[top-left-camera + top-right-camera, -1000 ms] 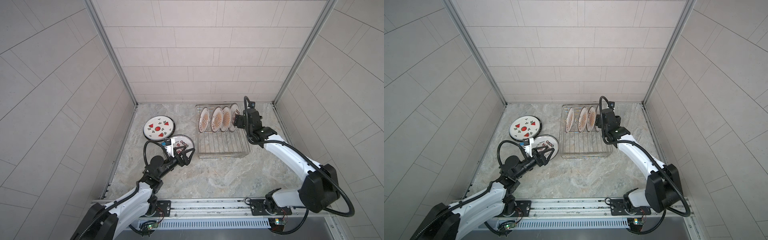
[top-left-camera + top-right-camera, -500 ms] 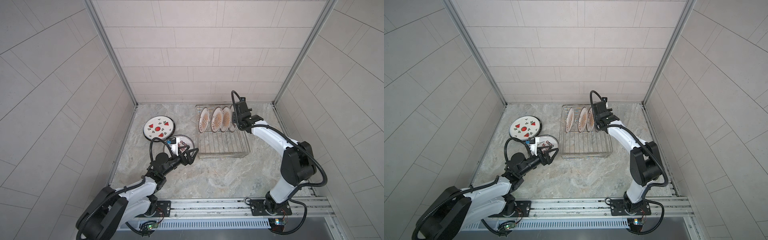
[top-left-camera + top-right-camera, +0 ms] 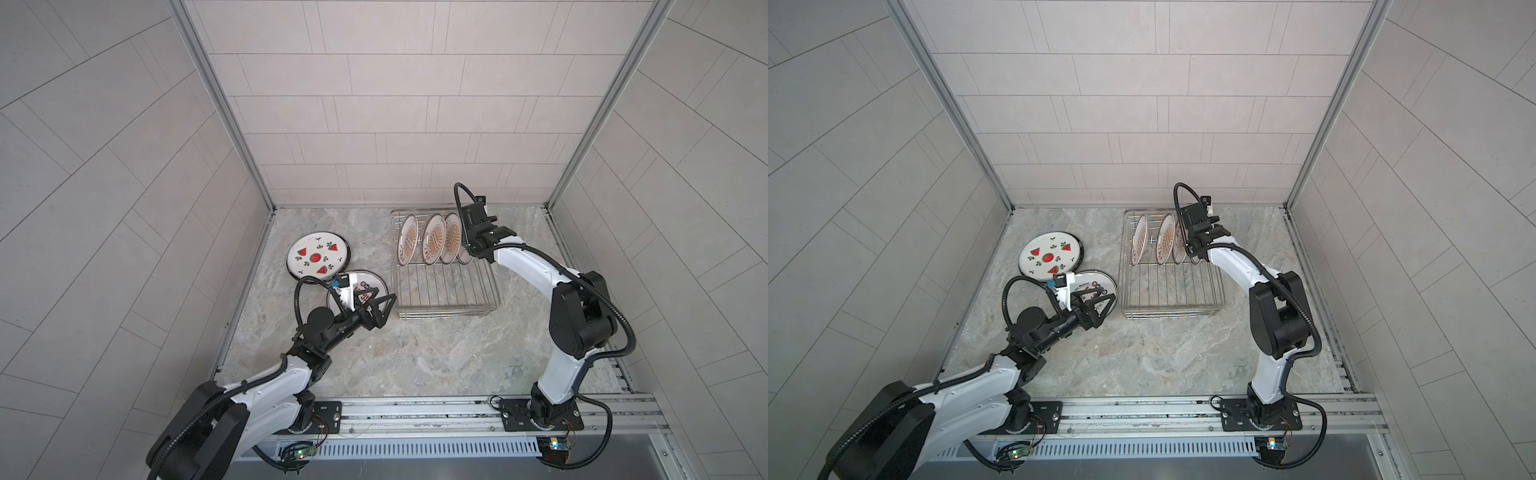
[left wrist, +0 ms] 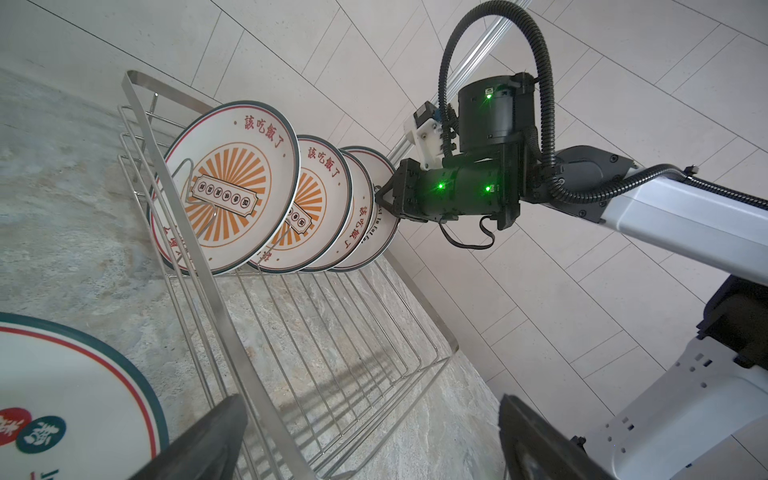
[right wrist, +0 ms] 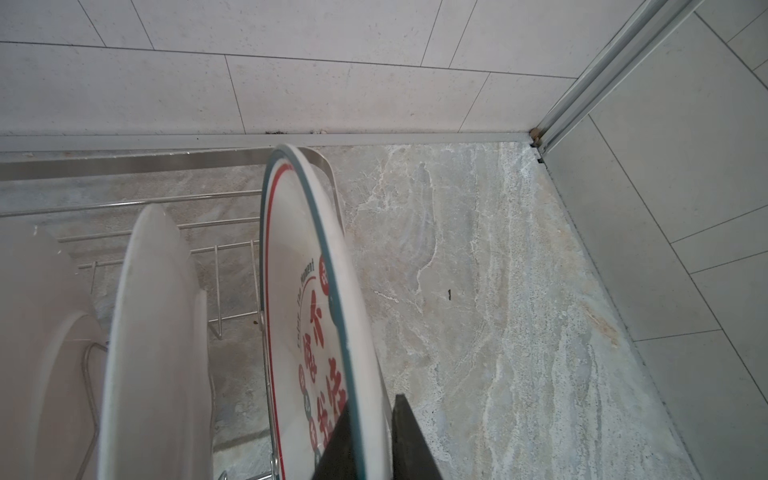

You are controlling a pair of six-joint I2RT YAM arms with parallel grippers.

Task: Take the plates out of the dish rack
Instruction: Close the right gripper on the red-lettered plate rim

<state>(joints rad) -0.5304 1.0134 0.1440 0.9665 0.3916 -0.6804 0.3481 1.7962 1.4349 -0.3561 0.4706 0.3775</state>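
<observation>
**Watermelon plate** [image 3: 318, 259]: lies flat on the marble tabletop [image 3: 415, 353], far left, well apart from the rack.

**Lettered plate** [image 3: 368, 279]: flat on the tabletop, just beside the watermelon plate and near the rack's left side.

**Left hand** [image 3: 384, 297]: hovers over the lettered plate with its fingers [image 4: 199, 444] spread wide, holding nothing.

**Dish rack** [image 3: 446, 309]: silver wire, right of centre, its front half bare.

**Sunburst plates** [image 3: 433, 239]: three, standing on edge between the prongs at the rack's rear and leaning the same way.

**End plate** [image 5: 299, 270]: red lettering and a teal rim, fourth and rightmost in the row, upright in the rack.

**Right hand** [image 4: 380, 198]: closed narrow on the end plate's upper rim, one finger on each face.
</observation>
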